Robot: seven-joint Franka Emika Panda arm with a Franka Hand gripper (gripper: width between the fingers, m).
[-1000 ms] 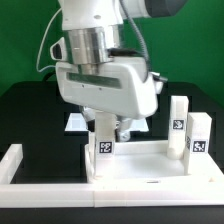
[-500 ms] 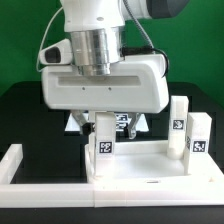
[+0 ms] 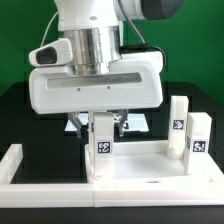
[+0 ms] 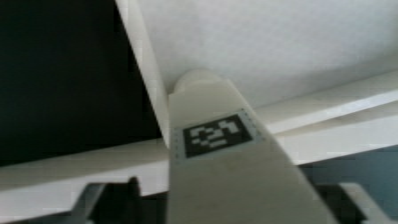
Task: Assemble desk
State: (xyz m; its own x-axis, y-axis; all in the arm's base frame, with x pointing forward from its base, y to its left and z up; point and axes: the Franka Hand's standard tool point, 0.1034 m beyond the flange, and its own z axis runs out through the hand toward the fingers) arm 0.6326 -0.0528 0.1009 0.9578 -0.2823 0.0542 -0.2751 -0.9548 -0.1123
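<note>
My claw has narrowed around the upright white square plastic leg block at centre frame; whether it grips, I cannot tell.

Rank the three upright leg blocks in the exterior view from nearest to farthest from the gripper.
1. Leg block directly under the gripper, at the tabletop's corner on the exterior view's left.
2. Inner right leg block, toward the exterior view's right.
3. Outermost right leg block, rightmost.

Gripper: above an upright leg block, fingers either side of its top; contact unclear. Tabletop panel: flat, under that block. Two further leg blocks: upright, exterior view's right. Border wall: front.
</note>
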